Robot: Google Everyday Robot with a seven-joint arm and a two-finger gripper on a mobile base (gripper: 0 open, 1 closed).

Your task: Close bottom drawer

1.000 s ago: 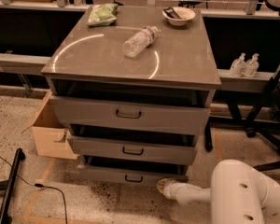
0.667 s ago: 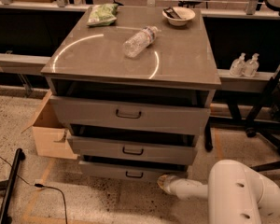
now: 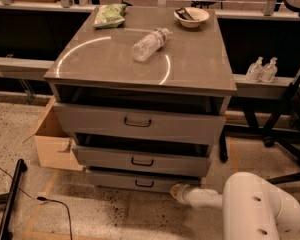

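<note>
End effector point(image 3: 177, 191), grip state impossible to tell, low at the right front end of the bottom drawer point(image 3: 135, 181)

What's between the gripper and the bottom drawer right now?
Nothing visible. The gripper sits low by the right end of the bottom drawer, at its front panel, with no object between them. Whether they touch can't be confirmed.

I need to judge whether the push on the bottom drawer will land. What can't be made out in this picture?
All in the camera view:
The gripper sits at the right end of the bottom drawer front. Whether it touches the panel cannot be told, because its own body covers the spot.
Inside of the bottom drawer: covered by the middle drawer above it.
The arm: cut off by the lower edge.
Contents of the bowl: too small to name.
</note>
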